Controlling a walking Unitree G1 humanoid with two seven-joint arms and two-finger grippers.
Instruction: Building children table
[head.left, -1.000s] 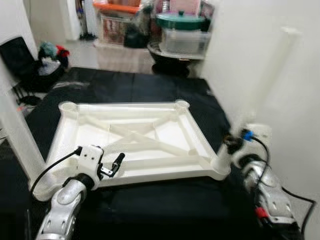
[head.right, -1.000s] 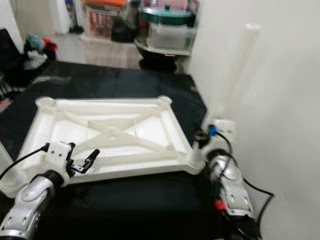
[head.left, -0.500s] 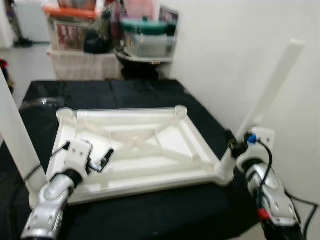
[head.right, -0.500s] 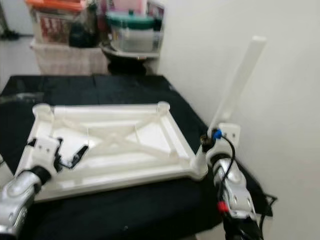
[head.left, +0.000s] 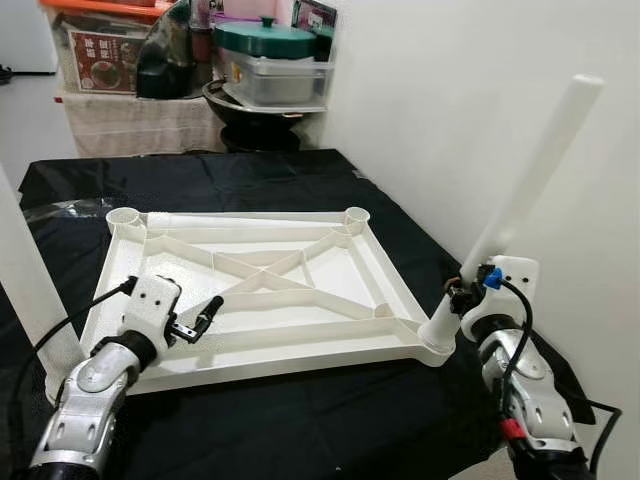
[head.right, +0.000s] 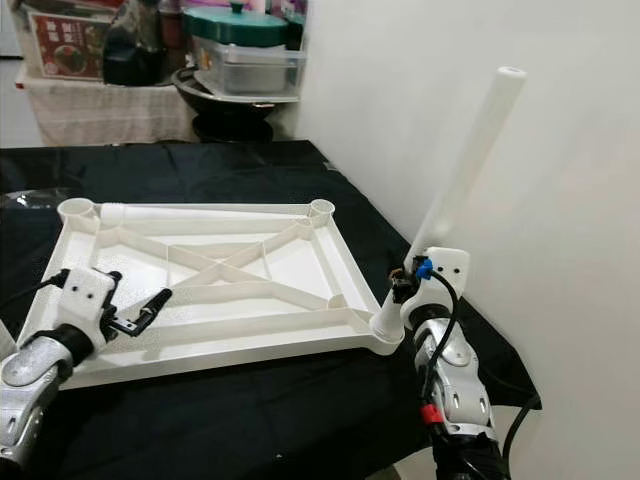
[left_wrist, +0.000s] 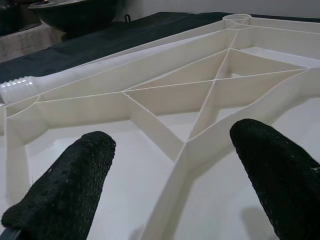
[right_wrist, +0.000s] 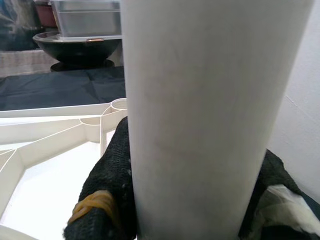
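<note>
Table leg (head.left: 527, 185) hiding right claw (right_wrist: 150, 200)

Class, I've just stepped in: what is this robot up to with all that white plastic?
It is assembling a small table. The white tabletop lies upside down on a black cloth. The right gripper is shut on a leg, leaning in the near right corner socket. The left gripper hovers open over the near left part.

white wall (head.left: 440, 90), black cloth (head.left: 250, 180), perhaps shelving (head.left: 150, 95)
</note>
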